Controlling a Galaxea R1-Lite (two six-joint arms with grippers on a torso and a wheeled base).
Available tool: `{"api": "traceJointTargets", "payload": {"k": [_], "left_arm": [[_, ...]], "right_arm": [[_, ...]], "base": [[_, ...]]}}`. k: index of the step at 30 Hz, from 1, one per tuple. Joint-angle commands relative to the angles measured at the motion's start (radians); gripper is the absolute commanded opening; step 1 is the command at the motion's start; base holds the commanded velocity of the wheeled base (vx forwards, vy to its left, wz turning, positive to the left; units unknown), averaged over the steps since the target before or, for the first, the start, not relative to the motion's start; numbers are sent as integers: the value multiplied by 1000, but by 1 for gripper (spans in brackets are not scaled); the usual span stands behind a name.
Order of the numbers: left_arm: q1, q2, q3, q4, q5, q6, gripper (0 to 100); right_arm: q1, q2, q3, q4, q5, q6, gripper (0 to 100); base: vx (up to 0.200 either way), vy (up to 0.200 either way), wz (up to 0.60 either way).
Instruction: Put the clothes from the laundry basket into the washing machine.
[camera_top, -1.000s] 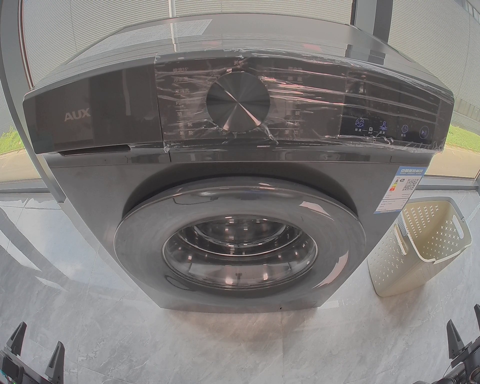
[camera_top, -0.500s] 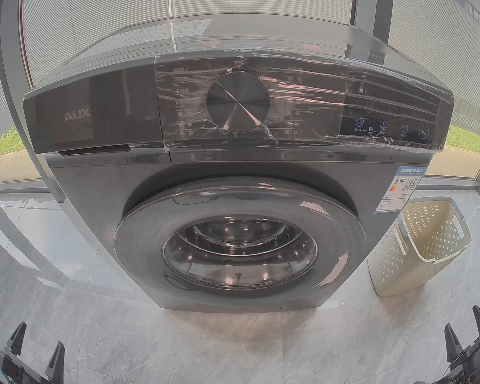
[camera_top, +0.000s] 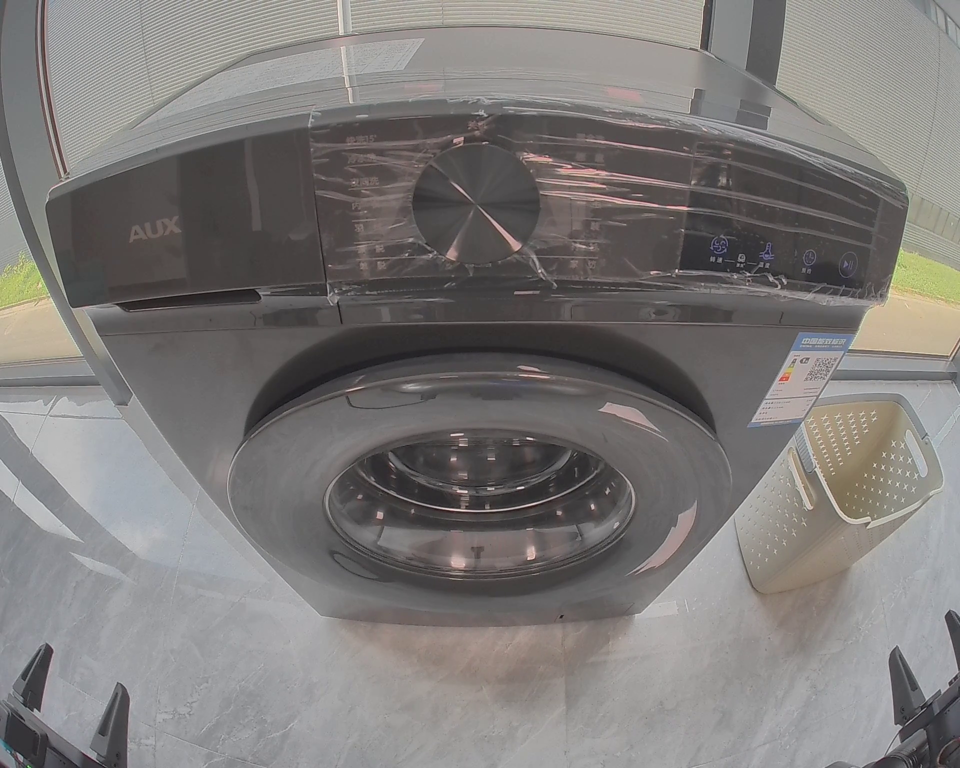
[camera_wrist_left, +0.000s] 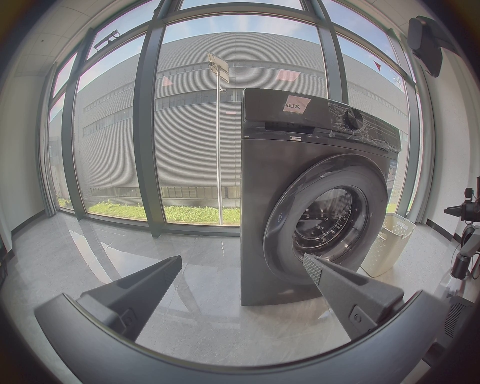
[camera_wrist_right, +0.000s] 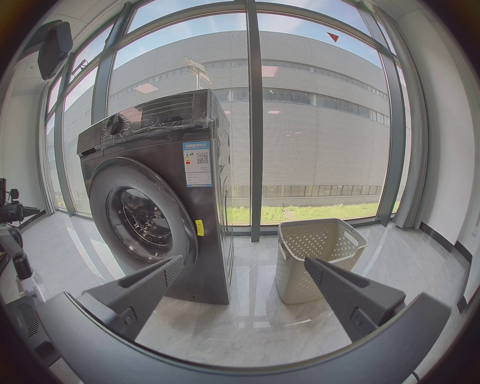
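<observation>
A grey front-loading washing machine (camera_top: 470, 330) stands before me, and its round glass door (camera_top: 480, 490) is closed. To its right on the floor sits a cream perforated laundry basket (camera_top: 845, 490); no clothes show inside it in the head view or in the right wrist view, where the laundry basket (camera_wrist_right: 320, 255) appears again. Low at the left, well short of the machine, my left gripper (camera_top: 72, 695) hangs open and holds nothing. At the lower right, short of the basket, my right gripper (camera_top: 930, 660) is also open and empty.
Pale marble-look floor (camera_top: 480, 690) spreads in front of the machine. Tall windows with dark frames (camera_wrist_left: 145, 150) stand behind it. A white wall (camera_wrist_right: 450, 175) runs to the right of the basket.
</observation>
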Motion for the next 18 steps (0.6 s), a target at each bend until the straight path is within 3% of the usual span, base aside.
{"api": "traceJointTargets", "payload": {"k": [1,8,10,11,18], "left_arm": [[0,-16,15,0,0,0,100],[2,-16,15,0,0,-1,100],[2,-16,15,0,0,2,100],[2,-16,16,0,-1,20,100],[2,-16,16,0,-1,22,100]], "right_arm": [[0,-13,18,1,0,-1,100],[0,-13,18,1,0,-1,100],[0,-13,18,1,0,-1,100],[0,-13,18,2,0,-1,100],[-1,-13,18,2,0,-2,100]], "base": [[0,0,0],[0,0,0],[0,0,0],[0,0,0],[0,0,0]]}}
